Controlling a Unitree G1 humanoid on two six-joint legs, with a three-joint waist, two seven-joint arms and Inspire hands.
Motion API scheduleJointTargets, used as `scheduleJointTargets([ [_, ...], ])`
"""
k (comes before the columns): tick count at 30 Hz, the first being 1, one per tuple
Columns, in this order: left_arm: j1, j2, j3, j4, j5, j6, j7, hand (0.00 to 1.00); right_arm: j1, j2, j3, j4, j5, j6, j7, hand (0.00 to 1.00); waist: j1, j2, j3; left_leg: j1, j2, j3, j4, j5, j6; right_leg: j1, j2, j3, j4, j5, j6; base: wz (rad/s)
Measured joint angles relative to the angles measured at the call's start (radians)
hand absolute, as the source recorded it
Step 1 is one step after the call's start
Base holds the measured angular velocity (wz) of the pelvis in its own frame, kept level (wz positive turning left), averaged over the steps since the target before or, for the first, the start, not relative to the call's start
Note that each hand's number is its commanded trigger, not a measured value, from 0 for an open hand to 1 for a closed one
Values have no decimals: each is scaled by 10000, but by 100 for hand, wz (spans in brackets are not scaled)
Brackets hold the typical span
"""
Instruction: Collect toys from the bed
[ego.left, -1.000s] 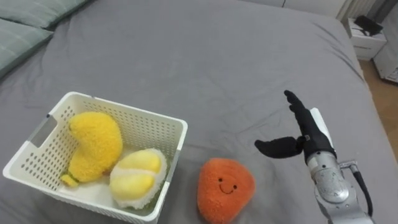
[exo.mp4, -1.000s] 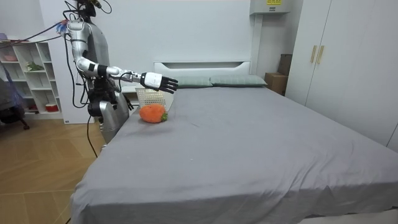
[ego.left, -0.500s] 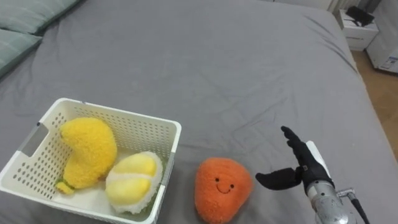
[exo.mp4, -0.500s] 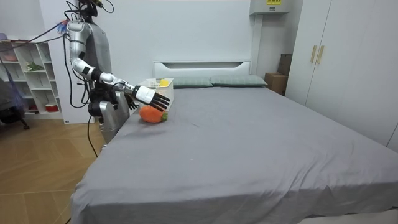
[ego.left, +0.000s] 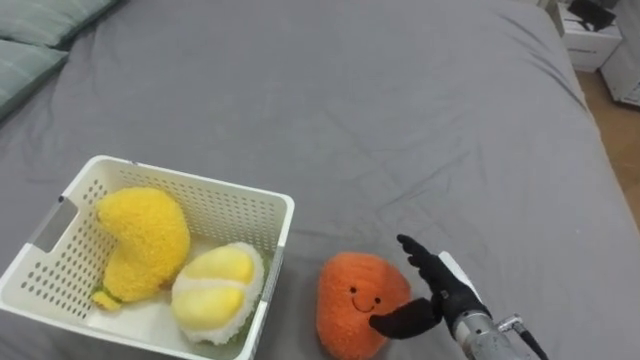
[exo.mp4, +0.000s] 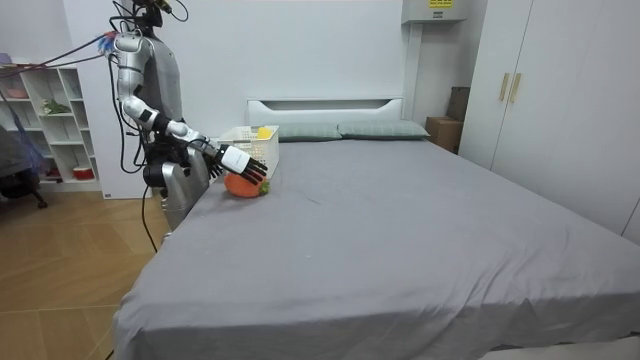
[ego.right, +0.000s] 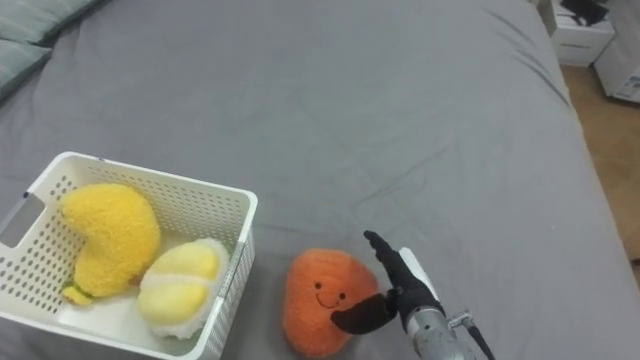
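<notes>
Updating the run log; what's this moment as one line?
right hand: open, beside orange toy | orange toy: on bed, next to basket | basket: holds yellow toy, yellow-white toy

The right hand (ego.left: 449, 295) has black fingers (ego.left: 418, 258) and a black thumb, with a white plate across its back. Behind it sits a round wrist of bare silver metal, and a thin dark cable loops along its side. In the room view the arm is silver with dark bands at the joints. The trunk is silver-grey above a darker waist (red, blue and black wires tangle at the top), and black cables hang down its back.
</notes>
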Motion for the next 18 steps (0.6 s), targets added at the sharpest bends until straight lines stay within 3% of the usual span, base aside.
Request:
scheduleJointTargets([
  [10, 1, 1, 9, 133, -385, -55, -121, 0, -26, 118, 268, -25, -8, 12, 256, 0, 25, -69, -39, -105, -25, -175, 21, -5, 6, -21, -30, -215, -3, 1, 3, 4],
  [18, 5, -1, -2, 237, -724, -47, -214, 0, -121, 108, 483, 205, -529, 91, 22, 0, 264, -102, 9, -137, -40, -283, 10, -5, 7, -11, -50, -301, -4, 1, 3, 2],
])
